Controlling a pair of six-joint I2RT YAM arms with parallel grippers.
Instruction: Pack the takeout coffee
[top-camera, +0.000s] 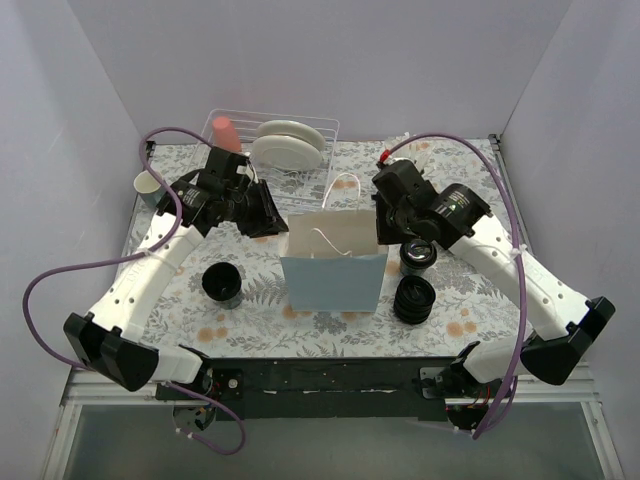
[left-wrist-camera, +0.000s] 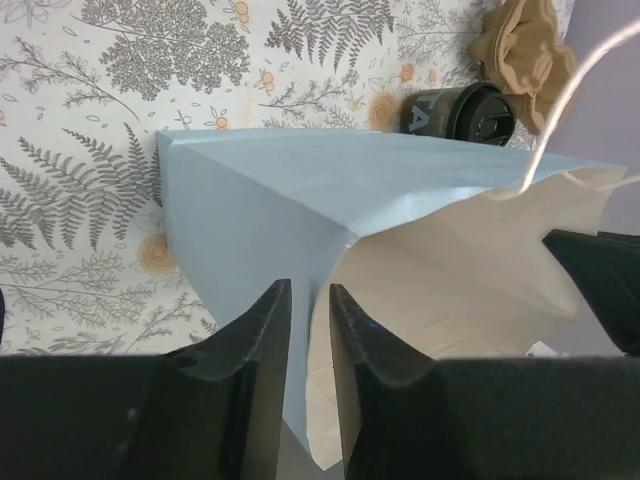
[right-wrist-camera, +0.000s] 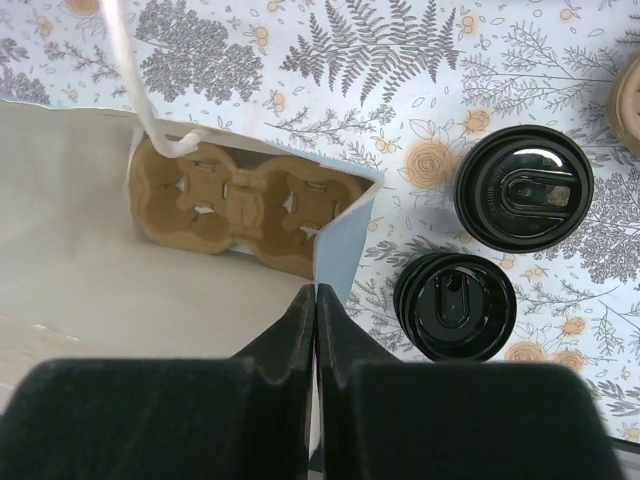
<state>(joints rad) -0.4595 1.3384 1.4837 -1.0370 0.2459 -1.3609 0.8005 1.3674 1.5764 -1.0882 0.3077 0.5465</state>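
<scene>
The right jaws are pressed together on the right wall of the paper bag (right-wrist-camera: 70, 250) at its rim. The left jaws are set a narrow gap apart with the bag's left fold in that gap, and whether the paper is pinched there cannot be told. A cardboard cup carrier (right-wrist-camera: 245, 205) is only partly shown inside the bag, while the takeout coffee (right-wrist-camera: 523, 187), seen lid-on from above, is stood on the counter (right-wrist-camera: 400, 60) outside, just beside a stack of lids (right-wrist-camera: 455, 305).

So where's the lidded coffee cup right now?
In the top view the lidded cup stands at right, beside the blue bag, the lid stack just below it in frame.
</scene>
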